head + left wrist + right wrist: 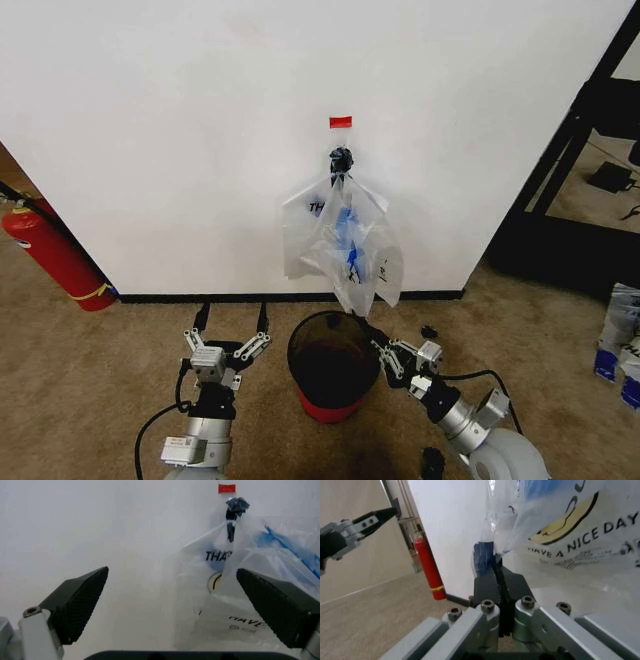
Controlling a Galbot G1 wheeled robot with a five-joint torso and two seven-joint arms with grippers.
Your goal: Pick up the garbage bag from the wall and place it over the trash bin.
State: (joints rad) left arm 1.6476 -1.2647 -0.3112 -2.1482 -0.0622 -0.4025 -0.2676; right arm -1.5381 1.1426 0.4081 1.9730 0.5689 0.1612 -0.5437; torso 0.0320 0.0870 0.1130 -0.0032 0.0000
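Translucent garbage bag (pixel 345 250) hung lengthwise from black hook (pixel 341 158), directly above right gripper (pixel 378 342).
Right jaws were pinched on its bottom edge; left gripper (pixel 226 345) gaped farther left.

Translucent garbage bag (pixel 345 245) hanging from hook on white wall (pixel 200 140); red trash bin (pixel 333 368) upright directly below.

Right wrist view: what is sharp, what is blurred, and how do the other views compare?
Right wrist view: the garbage bag print reads clearly; the right gripper looks soft. Left wrist view: the left gripper's pads blur slightly; the wall is evenly lit. Head view: edges bow; trash bin interior dark.
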